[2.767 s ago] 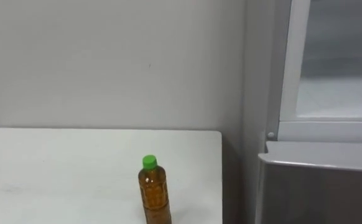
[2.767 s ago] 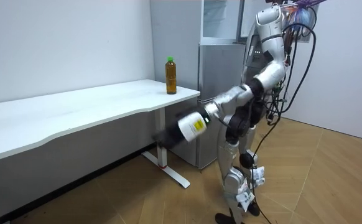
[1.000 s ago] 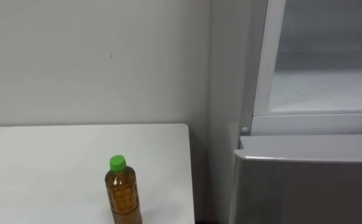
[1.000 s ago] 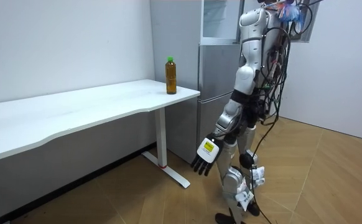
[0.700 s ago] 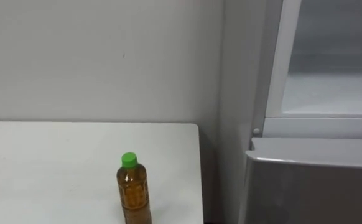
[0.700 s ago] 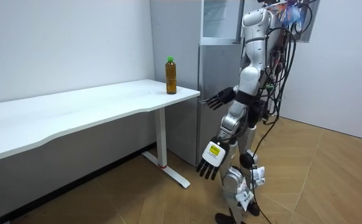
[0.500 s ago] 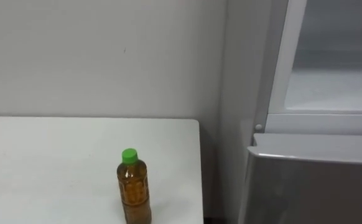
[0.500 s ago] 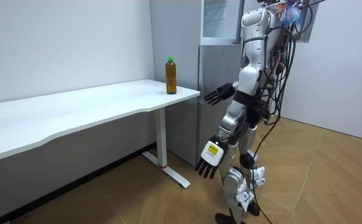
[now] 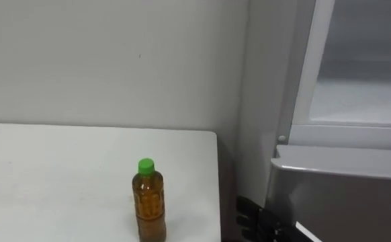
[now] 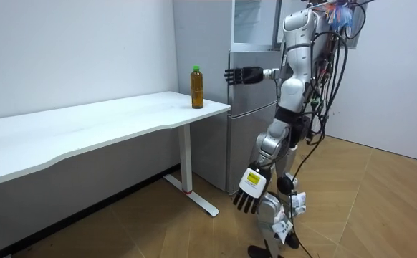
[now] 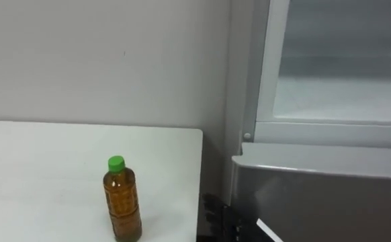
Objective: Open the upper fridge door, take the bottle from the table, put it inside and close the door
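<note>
Newly raised, right hand [image 10: 242,74], fingers outstretched, hovers right of the bottle [image 9: 148,200], not touching.

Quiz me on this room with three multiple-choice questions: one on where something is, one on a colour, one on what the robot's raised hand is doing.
1. Where does the bottle stand?
A. On the floor.
B. On the white table, at its end next to the fridge.
C. On a chair.

2. What colour is the bottle's cap?
A. Red.
B. Blue.
C. Green.

3. How is the robot's raised right hand?
A. Open, holding nothing.
B. Closed round the bottle.
C. Holding a cup.

Answers:
1 B: the bottle stands upright on the table, close to the edge nearest the fridge.
2 C: the cap is bright green above amber liquid.
3 A: in the room view the right hand reaches forward with straight fingers, apart from the bottle.
</note>
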Available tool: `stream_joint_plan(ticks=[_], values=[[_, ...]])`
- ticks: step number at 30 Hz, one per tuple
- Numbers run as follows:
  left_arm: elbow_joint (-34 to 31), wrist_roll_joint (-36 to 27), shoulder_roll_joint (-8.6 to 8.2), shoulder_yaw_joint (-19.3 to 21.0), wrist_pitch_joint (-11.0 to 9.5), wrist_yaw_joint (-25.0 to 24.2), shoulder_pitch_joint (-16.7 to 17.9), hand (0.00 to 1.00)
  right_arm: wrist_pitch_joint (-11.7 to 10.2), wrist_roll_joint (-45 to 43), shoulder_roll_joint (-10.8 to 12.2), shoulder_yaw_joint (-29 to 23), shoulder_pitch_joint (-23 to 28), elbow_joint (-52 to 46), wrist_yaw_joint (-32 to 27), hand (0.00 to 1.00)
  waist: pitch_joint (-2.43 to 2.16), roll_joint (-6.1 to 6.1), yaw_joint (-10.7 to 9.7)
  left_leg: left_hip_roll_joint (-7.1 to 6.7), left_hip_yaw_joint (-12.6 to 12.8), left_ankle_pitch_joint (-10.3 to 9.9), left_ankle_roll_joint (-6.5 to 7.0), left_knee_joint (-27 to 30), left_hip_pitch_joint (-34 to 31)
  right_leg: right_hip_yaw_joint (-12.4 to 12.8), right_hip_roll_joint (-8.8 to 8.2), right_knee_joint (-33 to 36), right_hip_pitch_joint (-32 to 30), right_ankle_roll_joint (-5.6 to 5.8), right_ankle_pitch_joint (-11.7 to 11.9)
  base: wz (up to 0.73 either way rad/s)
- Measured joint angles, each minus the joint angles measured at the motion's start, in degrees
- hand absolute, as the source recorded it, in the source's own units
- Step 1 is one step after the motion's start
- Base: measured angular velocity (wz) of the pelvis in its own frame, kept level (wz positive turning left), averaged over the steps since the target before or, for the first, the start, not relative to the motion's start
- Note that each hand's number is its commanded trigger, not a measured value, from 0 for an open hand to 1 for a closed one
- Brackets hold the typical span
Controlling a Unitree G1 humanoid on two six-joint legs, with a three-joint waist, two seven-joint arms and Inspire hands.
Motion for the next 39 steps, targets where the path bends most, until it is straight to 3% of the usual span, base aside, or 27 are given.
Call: stream_joint_plan(ticks=[13,20,31,39], values=[[0.0,1.0,0.02,-0.6,1.7,-1.1,-0.5,0.0,0.0,0.4,0.1,-0.5,-4.7,-4.8,0.6,0.0,0.12,-0.38,0.2,0.05,0.2,0.0,0.03,0.1,-1.0,0.1,0.0,0.1,-1.2,-0.03,0.4,0.0],[0.0,1.0,0.07,-0.5,1.7,-1.1,-1.4,0.0,0.0,0.3,0.7,-0.5,-8.5,-6.0,-0.2,0.0,0.16,-0.45,1.3,0.01,0.1,0.0,0.03,0.0,-1.0,0.0,0.02,0.0,-1.0,0.01,0.4,0.0],[-0.6,1.1,0.16,-0.6,1.7,-0.7,-1.6,0.0,0.0,0.7,1.0,0.5,-8.7,-6.0,-5.0,0.0,0.52,-0.49,3.0,0.03,-1.0,0.0,0.03,0.0,-1.3,-1.0,-0.03,0.3,-0.7,0.0,0.5,0.03],[-0.6,1.0,0.22,-0.6,1.7,-1.0,-2.6,0.0,-0.1,1.3,1.0,4.9,-8.7,-5.3,-6.4,0.0,0.67,-0.33,4.1,0.0,-2.3,-0.2,0.29,0.6,-1.4,-1.9,-0.05,-0.1,0.4,0.0,0.5,0.09]])
